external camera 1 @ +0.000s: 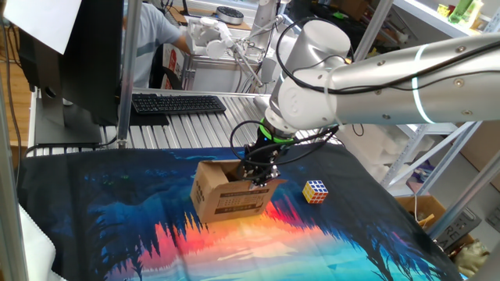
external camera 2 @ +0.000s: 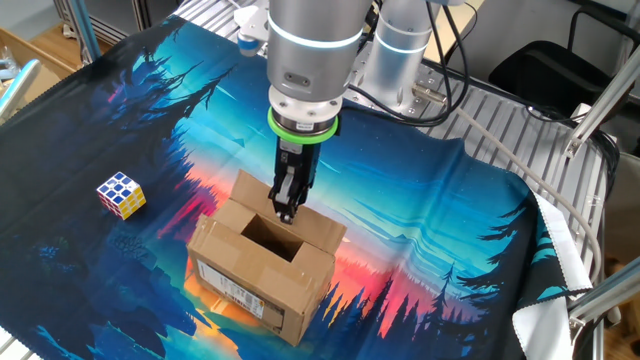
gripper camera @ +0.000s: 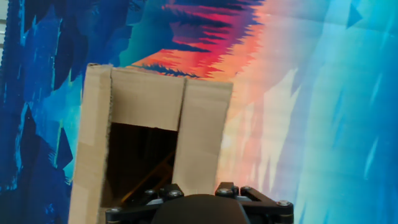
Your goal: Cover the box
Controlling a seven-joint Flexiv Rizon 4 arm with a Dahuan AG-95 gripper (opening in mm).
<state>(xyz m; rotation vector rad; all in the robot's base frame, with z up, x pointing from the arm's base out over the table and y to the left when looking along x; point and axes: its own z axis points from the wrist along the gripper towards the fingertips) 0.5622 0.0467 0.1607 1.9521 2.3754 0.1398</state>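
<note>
Small brown corrugated cardboard box (external camera 2: 262, 268) with dark printed text on one side sits directly under the hand, on the printed forest-scene cloth (external camera 2: 420, 200) covering the table. Top only partly closed: the flap nearest the arm base sticks up and outward beside a dark rectangular opening (external camera 2: 271, 236), which lies just below the fingertips. In the hand view, one flap (gripper camera: 198, 134) sticks up beside the opening and another lies across its far end; interior dark, contents not resolvable. Black two-finger gripper (external camera 2: 285, 208) points straight down at the box top, tips at the edge of the opening, on the flap nearest the arm base. Fingers look close together, almost one narrow blade in the other fixed view; nothing visibly pinched, but whether they are fully pressed together cannot be told from these pictures. Contact between tips and cardboard also uncertain. Green ring (external camera 2: 303, 130) on the wrist above the hand. Small multicoloured Rubik's cube (external camera 2: 121, 194) sits on the cloth well apart from the hand, off to one side of the box, not touching it. Black keyboard (external camera 1: 178, 103) beyond the cloth, far from the hand.
</note>
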